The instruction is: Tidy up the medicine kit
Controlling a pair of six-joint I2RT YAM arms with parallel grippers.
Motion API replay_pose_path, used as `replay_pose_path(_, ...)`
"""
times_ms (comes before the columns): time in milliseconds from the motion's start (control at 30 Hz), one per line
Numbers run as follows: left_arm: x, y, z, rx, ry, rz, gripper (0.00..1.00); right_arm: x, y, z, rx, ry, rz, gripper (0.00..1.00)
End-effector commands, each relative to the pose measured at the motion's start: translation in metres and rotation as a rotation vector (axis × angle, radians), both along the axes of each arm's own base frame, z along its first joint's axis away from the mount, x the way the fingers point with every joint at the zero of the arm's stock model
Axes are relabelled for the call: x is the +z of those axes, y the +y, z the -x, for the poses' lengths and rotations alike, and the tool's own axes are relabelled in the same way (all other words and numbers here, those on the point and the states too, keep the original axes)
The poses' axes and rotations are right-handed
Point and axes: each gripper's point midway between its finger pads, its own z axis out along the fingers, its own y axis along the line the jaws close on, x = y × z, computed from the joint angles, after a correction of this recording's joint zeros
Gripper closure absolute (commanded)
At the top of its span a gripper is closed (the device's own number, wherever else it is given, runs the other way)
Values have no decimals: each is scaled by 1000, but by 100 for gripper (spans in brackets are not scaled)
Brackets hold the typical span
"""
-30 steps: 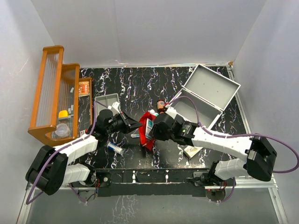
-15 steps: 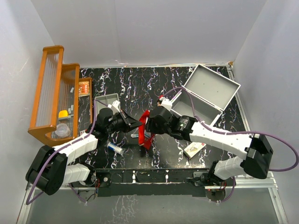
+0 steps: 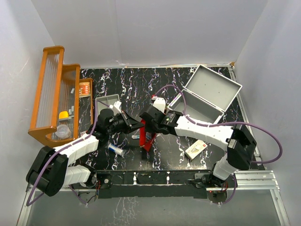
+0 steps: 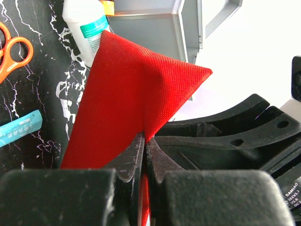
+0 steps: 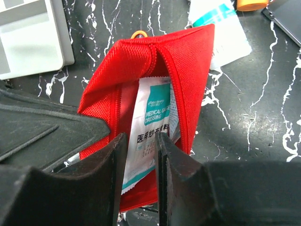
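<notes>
While the left hand clamps the woven red pouch, right hand straddles flat packet, grip unclear.

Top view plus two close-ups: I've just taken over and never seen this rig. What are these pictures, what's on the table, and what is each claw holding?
Two robot arms are bolted at the table's near edge. The top view looks down on both; each close-up comes from a camera on one wrist. The left gripper is shut, pinching the red pouch. The right gripper has its fingers slightly apart around a medical dressing packet sticking out of the pouch; whether it grips, I cannot tell. Also there: the open grey medicine kit, a small grey tray, a wooden rack, a white bottle, orange scissors.
</notes>
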Motion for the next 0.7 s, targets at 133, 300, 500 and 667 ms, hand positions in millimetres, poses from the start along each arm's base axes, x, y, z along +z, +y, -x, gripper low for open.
replay_pose_path(133, 22, -8, 0, -43, -57, 49, 100, 27, -10, -18, -79, -78, 34, 81)
replay_pose_path(300, 20, -7, 0, -39, -55, 46, 100, 24, -12, -20, -81, -74, 45, 91)
replay_pose_path(500, 22, -9, -2, -41, -56, 50, 100, 20, -11, -14, -73, -42, 38, 100)
replay_pose_path(667, 26, -9, -5, -20, -42, 59, 100, 21, -11, -4, -90, -17, -42, 100)
